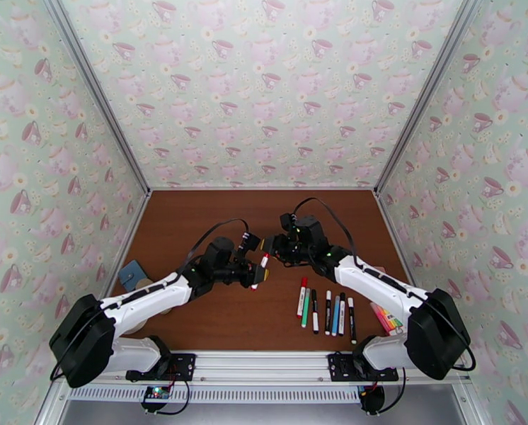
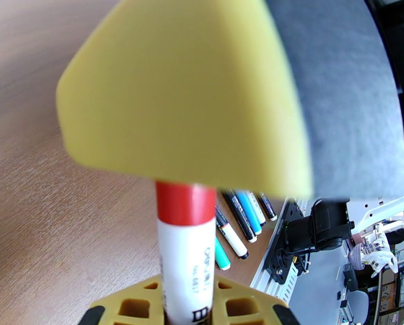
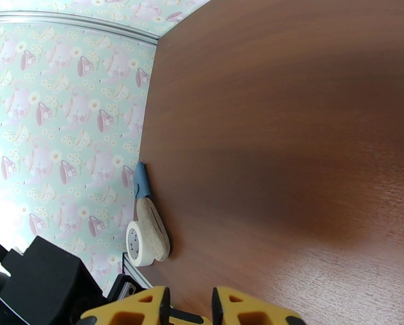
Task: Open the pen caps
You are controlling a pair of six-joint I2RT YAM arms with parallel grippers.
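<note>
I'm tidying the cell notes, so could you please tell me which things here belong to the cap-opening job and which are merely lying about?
Job: white pen, its red cap, row of pens.
Lying about: highlighter pack, tape roll, blue item.

From the left wrist camera I see a blurred yellow pad [image 2: 186,88] hiding the top of the red cap [image 2: 186,204], and the pen [image 2: 187,266] runs off the bottom edge. The right gripper [image 3: 189,301] is cropped at the bottom edge; I cannot confirm its grip.
</note>
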